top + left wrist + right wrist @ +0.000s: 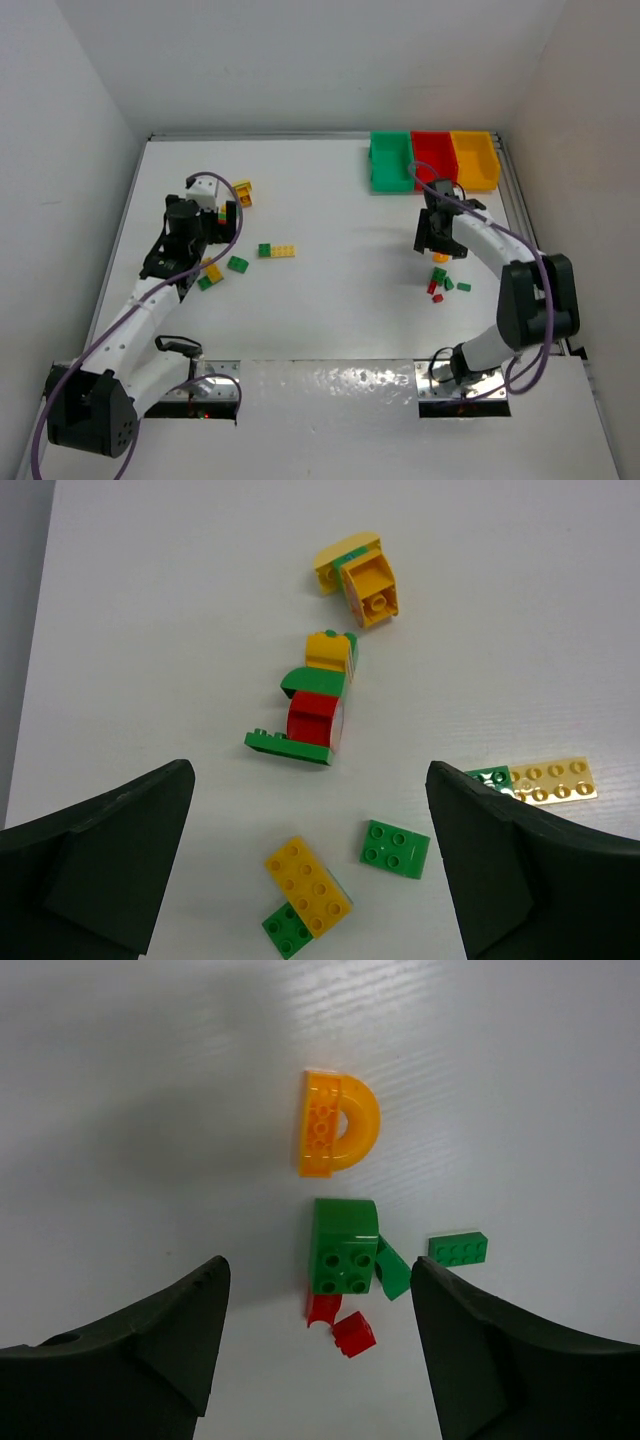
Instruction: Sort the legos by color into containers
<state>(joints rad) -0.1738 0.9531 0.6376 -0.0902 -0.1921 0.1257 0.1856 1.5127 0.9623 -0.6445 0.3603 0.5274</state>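
The left pincer [308,780] fills the bottom of its wrist view, its two dark fingers [110,850] spread wide with nothing between them, hanging over the left scatter of legos on the white desk [330,210]. Below it lie a yellow brick [308,885] resting across a green one, a loose green brick [395,848], a red, green and yellow stack [315,705] on its side, and farther off a yellow-orange cluster [358,575]. To the right sits a pale yellow plate [553,780].

The right pincer [318,1265] is also apart and holding nothing, poised above an orange arch [338,1123], a chunky green brick [343,1245], a small green plate [458,1248] and red bits [352,1333]. Whether the green brick is joined to its neighbours or only touching them I cannot tell.

The green bin [390,160], red bin [432,157] and yellow-orange bin [474,158] stand side by side at the far right of the desk.

These pieces should be light, rigid and smooth, so likely to slip or skitter. The best hold is probably across two flat parallel sides, and for the arch across its flat faces, not its curve. Mixed-colour stacks would need pulling apart.
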